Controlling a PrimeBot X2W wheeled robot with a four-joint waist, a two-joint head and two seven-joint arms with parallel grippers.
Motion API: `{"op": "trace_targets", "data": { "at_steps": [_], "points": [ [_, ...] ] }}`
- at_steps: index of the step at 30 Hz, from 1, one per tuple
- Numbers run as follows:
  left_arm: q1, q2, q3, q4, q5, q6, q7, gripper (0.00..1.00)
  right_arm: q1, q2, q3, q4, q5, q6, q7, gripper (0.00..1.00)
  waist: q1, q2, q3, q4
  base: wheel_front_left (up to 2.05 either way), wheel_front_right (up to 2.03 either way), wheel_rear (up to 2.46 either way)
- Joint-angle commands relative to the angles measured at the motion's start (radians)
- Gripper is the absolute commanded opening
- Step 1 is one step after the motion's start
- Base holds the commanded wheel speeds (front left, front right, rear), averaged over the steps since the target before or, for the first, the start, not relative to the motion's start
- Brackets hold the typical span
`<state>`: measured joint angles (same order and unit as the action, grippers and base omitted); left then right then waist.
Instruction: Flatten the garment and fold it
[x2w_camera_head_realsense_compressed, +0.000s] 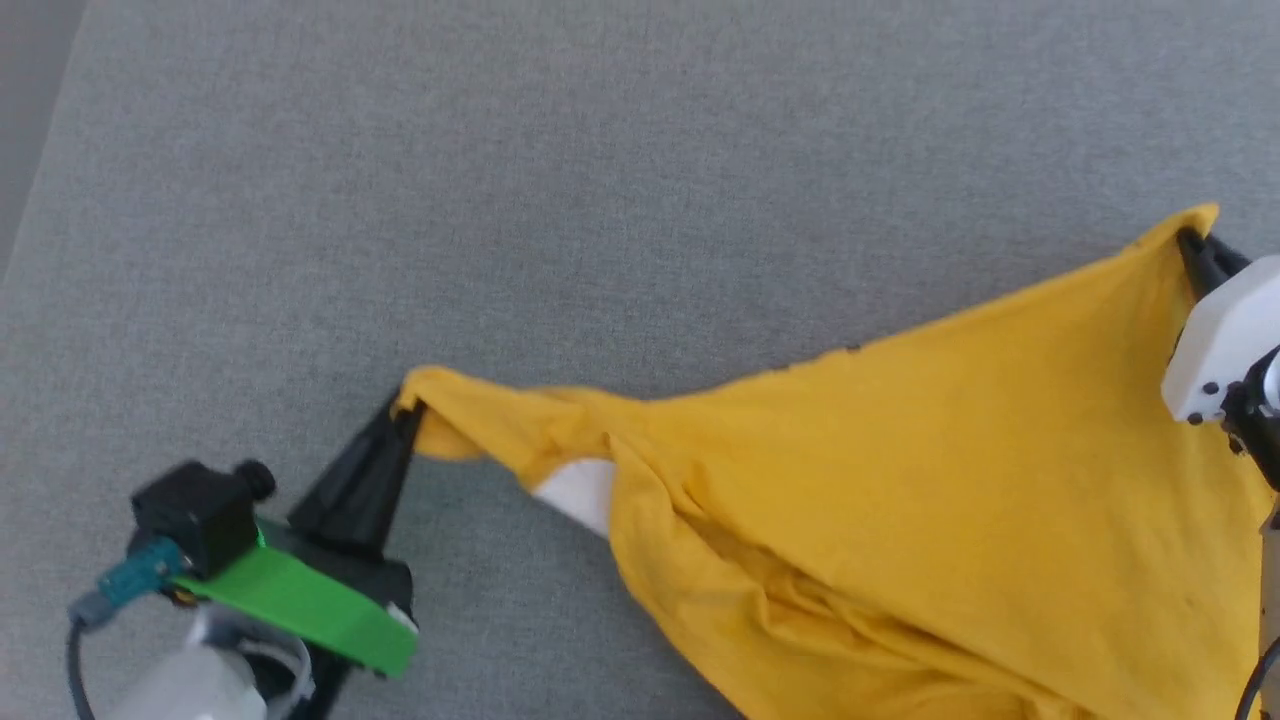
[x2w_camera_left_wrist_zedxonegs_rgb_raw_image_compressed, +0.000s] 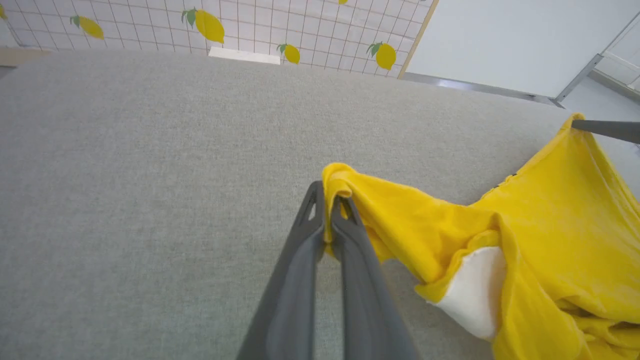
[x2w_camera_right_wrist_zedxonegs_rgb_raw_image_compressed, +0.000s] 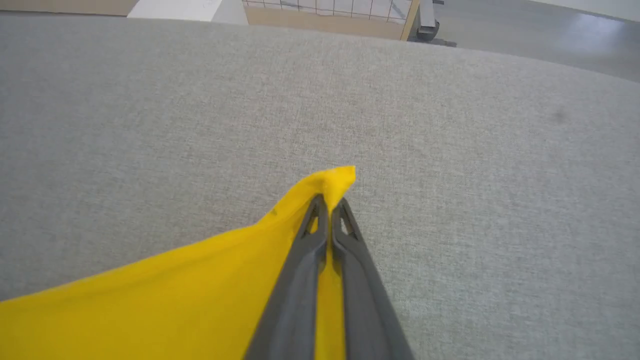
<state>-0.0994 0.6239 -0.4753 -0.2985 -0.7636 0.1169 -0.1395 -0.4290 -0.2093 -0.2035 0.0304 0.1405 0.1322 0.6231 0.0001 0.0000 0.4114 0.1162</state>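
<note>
The yellow garment (x2w_camera_head_realsense_compressed: 900, 480) hangs stretched between both grippers over the grey surface, bunched and sagging toward the lower right, with a white patch (x2w_camera_head_realsense_compressed: 580, 492) showing near its left end. My left gripper (x2w_camera_head_realsense_compressed: 405, 408) is shut on the garment's left corner; in the left wrist view the cloth (x2w_camera_left_wrist_zedxonegs_rgb_raw_image_compressed: 450, 225) folds over the closed left gripper (x2w_camera_left_wrist_zedxonegs_rgb_raw_image_compressed: 329, 192). My right gripper (x2w_camera_head_realsense_compressed: 1188, 240) is shut on the garment's far right corner; in the right wrist view that yellow corner (x2w_camera_right_wrist_zedxonegs_rgb_raw_image_compressed: 200, 290) pokes out past the pinched right gripper (x2w_camera_right_wrist_zedxonegs_rgb_raw_image_compressed: 329, 202).
A grey fabric-covered table (x2w_camera_head_realsense_compressed: 600, 180) lies under everything. Beyond its far edge stands a tiled wall with lemon prints (x2w_camera_left_wrist_zedxonegs_rgb_raw_image_compressed: 210, 25) and a pale floor (x2w_camera_right_wrist_zedxonegs_rgb_raw_image_compressed: 525, 30).
</note>
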Motion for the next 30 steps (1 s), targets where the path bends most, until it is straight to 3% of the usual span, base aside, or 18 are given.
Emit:
{"op": "trace_targets", "data": {
  "at_steps": [1,8,15,22,30],
  "points": [
    [-0.047,0.0,0.018,0.014,0.018,0.008,-0.012,0.0,-0.015,0.015,-0.006,-0.011,0.004,-0.002,-0.034,0.0,-0.0001,0.0,-0.06,-0.021,0.0,0.0,0.0],
    [-0.195,-0.003,0.071,0.093,0.014,-0.019,-0.03,0.0,-0.048,0.077,-0.025,-0.033,0.035,-0.002,-0.18,0.0,-0.0001,0.0,-0.201,-0.057,0.0,0.0,0.0],
    [-0.352,0.01,0.107,0.146,0.01,-0.034,0.007,0.0,-0.133,0.087,-0.002,-0.028,0.062,-0.002,-0.279,0.0,-0.0001,0.0,-0.332,-0.091,0.0,0.0,0.0],
    [-0.531,0.021,0.137,0.222,-0.007,-0.044,0.073,0.0,-0.243,0.06,0.07,0.027,0.09,-0.002,-0.292,0.0,-0.0001,0.0,-0.409,-0.113,0.0,0.0,0.0],
    [-0.778,0.001,0.104,0.344,0.003,-0.082,0.169,0.0,-0.372,0.054,0.12,0.12,0.101,-0.002,-0.29,0.0,-0.0001,0.0,-0.456,-0.129,0.0,0.0,0.0]
  ]
}}
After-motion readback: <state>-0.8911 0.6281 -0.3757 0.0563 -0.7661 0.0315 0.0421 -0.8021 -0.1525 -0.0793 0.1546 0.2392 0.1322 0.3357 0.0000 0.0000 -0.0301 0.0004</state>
